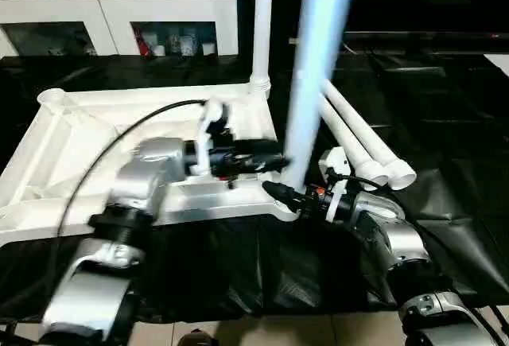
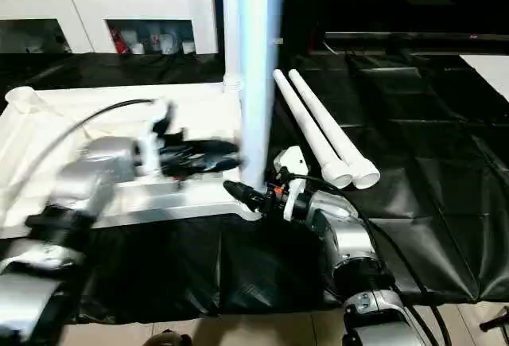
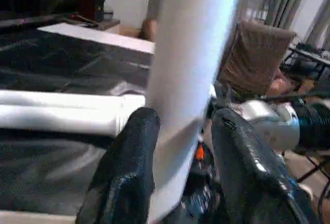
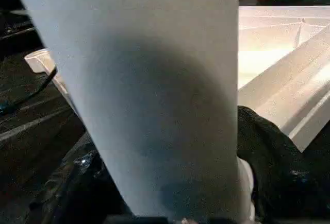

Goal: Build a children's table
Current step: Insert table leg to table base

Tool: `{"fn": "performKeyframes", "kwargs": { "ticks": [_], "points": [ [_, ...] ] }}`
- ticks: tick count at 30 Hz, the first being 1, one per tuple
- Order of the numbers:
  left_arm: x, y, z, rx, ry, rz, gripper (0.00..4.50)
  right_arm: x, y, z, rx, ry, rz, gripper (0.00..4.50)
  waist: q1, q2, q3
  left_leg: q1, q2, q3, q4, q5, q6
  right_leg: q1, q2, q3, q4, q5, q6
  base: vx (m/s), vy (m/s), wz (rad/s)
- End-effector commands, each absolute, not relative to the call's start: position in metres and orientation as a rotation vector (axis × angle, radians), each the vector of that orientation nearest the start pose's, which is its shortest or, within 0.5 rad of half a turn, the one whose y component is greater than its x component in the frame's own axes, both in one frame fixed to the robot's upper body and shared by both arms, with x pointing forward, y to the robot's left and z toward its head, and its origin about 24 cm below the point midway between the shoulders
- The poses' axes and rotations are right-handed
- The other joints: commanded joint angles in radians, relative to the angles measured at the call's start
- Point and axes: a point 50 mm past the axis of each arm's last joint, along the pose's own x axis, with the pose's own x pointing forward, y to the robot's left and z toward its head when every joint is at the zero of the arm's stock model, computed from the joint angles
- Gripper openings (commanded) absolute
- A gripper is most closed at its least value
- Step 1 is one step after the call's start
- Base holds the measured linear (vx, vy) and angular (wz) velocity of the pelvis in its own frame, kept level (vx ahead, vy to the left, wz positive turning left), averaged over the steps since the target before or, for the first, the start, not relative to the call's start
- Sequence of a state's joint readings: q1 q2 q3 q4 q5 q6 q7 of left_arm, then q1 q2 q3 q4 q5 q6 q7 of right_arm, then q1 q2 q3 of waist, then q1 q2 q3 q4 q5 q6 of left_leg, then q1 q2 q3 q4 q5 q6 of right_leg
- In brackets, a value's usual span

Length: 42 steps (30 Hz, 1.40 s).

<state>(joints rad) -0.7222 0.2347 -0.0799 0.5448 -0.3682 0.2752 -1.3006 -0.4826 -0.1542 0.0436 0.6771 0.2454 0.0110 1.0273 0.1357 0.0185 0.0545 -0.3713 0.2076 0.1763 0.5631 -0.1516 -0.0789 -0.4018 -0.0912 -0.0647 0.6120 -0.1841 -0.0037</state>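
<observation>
The children's table top (image 1: 71, 135) lies upside down on a black sheet, ribbed side up. One white leg (image 1: 262, 28) stands in its far right corner socket. A second leg (image 1: 316, 75) stands tilted at the near right corner. My right gripper (image 1: 277, 192) is shut on the base of this leg, with a dark finger (image 4: 273, 167) on each side. My left gripper (image 1: 277, 159) reaches across the top to the same leg a little higher. Its fingers (image 3: 135, 147) straddle the tube, one touching and the other standing off with a gap, so it is open.
Two loose white legs (image 1: 362, 135) lie side by side on the black sheet (image 1: 445, 123) right of the top. A white glass-doored cabinet (image 1: 119, 8) stands behind. The sheet's front edge and floor tiles (image 1: 262, 332) run along the bottom.
</observation>
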Motion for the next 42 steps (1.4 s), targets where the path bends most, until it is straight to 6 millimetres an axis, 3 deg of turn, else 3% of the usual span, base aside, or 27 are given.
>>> {"fn": "performKeyframes", "kwargs": {
  "ticks": [1, 2, 8, 11, 16, 18, 22, 29, 30, 42],
  "points": [
    [0.338, 0.09, 0.129, -0.129, 0.057, -1.454, 2.26, 0.306, -0.111, 0.023, 0.138, 0.244, 1.108, 2.68, 0.0, 0.009, -0.069, 0.011, 0.018, 0.0, -0.06, -0.288, 0.02, 0.051, -0.045, 0.035, -0.075, -0.196, -0.242, 0.0, 0.0, 0.0],
    [0.339, 0.086, 0.13, -0.14, 0.052, -1.452, 2.43, 0.306, -0.111, 0.023, 0.135, 0.245, 1.11, 2.68, 0.0, 0.012, -0.069, 0.012, 0.018, 0.0, -0.059, -0.289, 0.02, 0.05, -0.044, 0.034, -0.075, -0.193, -0.243, 0.0, 0.0, 0.0],
    [0.336, 0.073, 0.139, -0.194, 0.012, -1.494, 2.95, 0.306, -0.112, 0.022, 0.13, 0.251, 1.116, 2.68, -0.001, 0.009, -0.069, 0.011, 0.017, 0.0, -0.059, -0.301, 0.022, 0.054, -0.044, 0.033, -0.076, -0.187, -0.251, 0.0, 0.0, 0.0],
    [0.335, 0.068, 0.137, -0.172, 0.015, -1.497, 3.0, 0.306, -0.113, 0.023, 0.128, 0.253, 1.12, 2.68, -0.002, 0.009, -0.069, 0.009, 0.017, 0.0, -0.058, -0.282, 0.034, 0.055, -0.042, 0.033, -0.075, -0.168, -0.254, 0.0, 0.0, 0.0],
    [0.334, 0.065, 0.127, -0.117, 0.064, -1.487, 2.62, 0.306, -0.113, 0.023, 0.126, 0.256, 1.126, 2.68, -0.004, 0.009, -0.069, 0.01, 0.018, -0.001, -0.059, -0.284, 0.035, 0.055, -0.043, 0.032, -0.077, -0.186, -0.243, 0.0, 0.0, 0.0],
    [0.336, 0.065, 0.124, -0.094, 0.079, -1.454, 2.25, 0.306, -0.113, 0.023, 0.124, 0.257, 1.127, 2.68, -0.005, 0.01, -0.069, 0.011, 0.019, -0.001, -0.059, -0.287, 0.034, 0.054, -0.043, 0.032, -0.077, -0.188, -0.243, 0.0, 0.0, 0.0],
    [0.341, 0.068, 0.114, -0.021, 0.126, -1.375, 2.1, 0.306, -0.115, 0.023, 0.119, 0.262, 1.127, 2.68, -0.003, 0.011, -0.068, 0.013, 0.019, -0.001, -0.06, -0.303, 0.03, 0.052, -0.044, 0.033, -0.081, -0.214, -0.235, 0.0, 0.0, 0.0],
    [0.343, 0.068, 0.114, -0.033, 0.113, -1.349, 1.96, 0.31, -0.116, 0.027, 0.084, 0.251, 1.102, 2.68, 0.002, 0.009, -0.065, 0.014, 0.019, -0.002, -0.063, -0.323, 0.021, 0.05, -0.047, 0.034, -0.088, -0.279, -0.214, 0.0, 0.0, 0.0],
    [0.343, 0.068, 0.114, -0.03, 0.114, -1.347, 1.94, 0.311, -0.117, 0.028, 0.087, 0.249, 1.098, 3.24, 0.002, 0.01, -0.066, 0.014, 0.019, -0.002, -0.063, -0.323, 0.022, 0.05, -0.047, 0.034, -0.088, -0.284, -0.211, 0.0, 0.0, 0.0],
    [0.343, 0.065, 0.108, 0.003, 0.125, -1.335, 1.93, 0.321, -0.128, 0.071, 0.035, 0.138, 1.12, 4.08, 0.003, 0.007, -0.064, 0.012, 0.018, -0.003, -0.066, -0.326, 0.021, 0.048, -0.045, 0.034, -0.094, -0.324, -0.175, 0.0, 0.0, 0.0]
  ]
}}
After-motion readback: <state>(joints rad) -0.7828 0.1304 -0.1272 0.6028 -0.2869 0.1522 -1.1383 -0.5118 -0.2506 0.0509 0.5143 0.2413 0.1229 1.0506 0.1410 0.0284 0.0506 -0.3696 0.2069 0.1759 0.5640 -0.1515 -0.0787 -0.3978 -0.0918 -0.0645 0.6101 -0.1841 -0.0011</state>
